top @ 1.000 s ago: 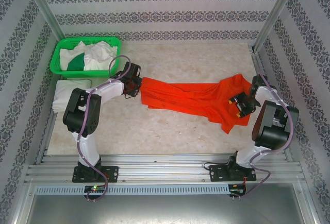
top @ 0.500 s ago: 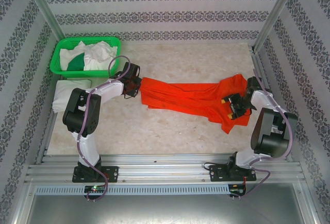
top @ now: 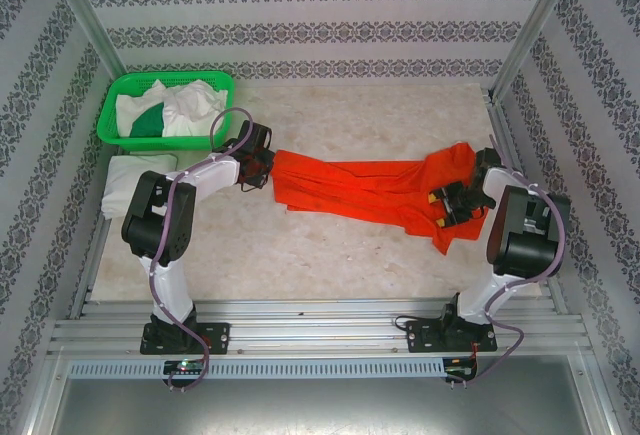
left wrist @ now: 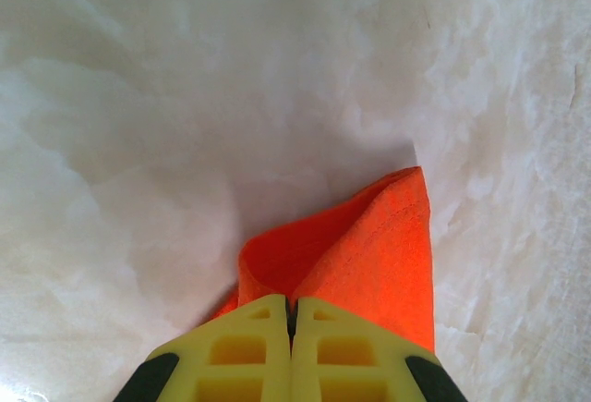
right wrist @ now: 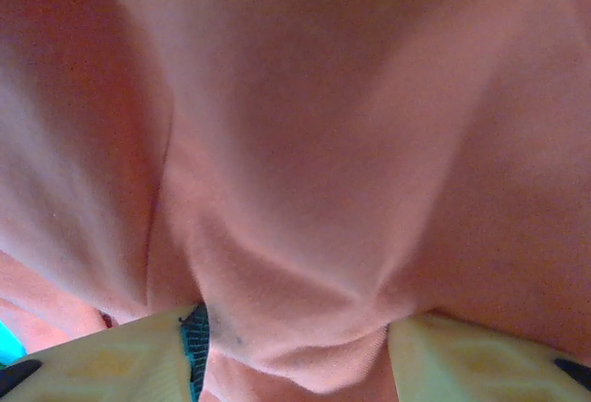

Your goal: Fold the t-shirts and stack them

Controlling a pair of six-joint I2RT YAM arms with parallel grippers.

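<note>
Stretches the orange-red t-shirt [top: 360, 195] across mid-frame on the bench [top: 350, 115], both arms elbow-bent at the frame's left and right sides. Pinches its left end with the left fingers [left wrist: 249, 351] pressed fully together. Closes on a thick bunch at right with the right fingers [right wrist: 120, 356], still partly apart.
</note>
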